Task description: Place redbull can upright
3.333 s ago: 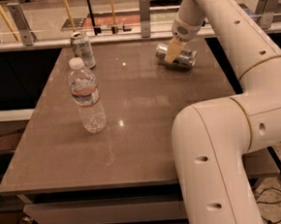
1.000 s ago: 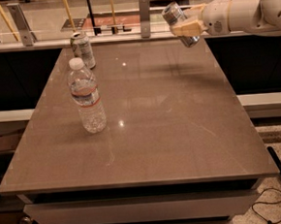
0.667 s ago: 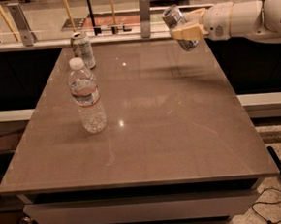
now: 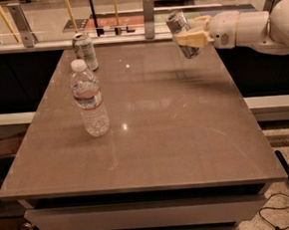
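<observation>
Showing the gripper (image 4: 187, 37) clamped on the can (image 4: 177, 20), which it holds in the air over the far right corner of the table (image 4: 167, 145), clear of the surface. The two yellowish fingers (image 4: 194, 36) close across the can's middle, so its upper and lower ends show on either side of them. The can is tilted, not upright: its top end leans toward the upper left and its base points down and to the right. The white arm (image 4: 242, 27) enters from the right edge and runs roughly level to the gripper.

A water bottle (image 4: 89, 99) (clear plastic, white cap, label with a red band) stands upright on the left half of the table, well apart from the gripper. A second can (image 4: 85, 50), with a white and green label, stands upright near the far left corner, behind the bottle and not touching it. A metal post (image 4: 149, 14) rises behind the table's far edge, left of the held can. A dark cable (image 4: 284, 208) lies on the floor at lower right.
</observation>
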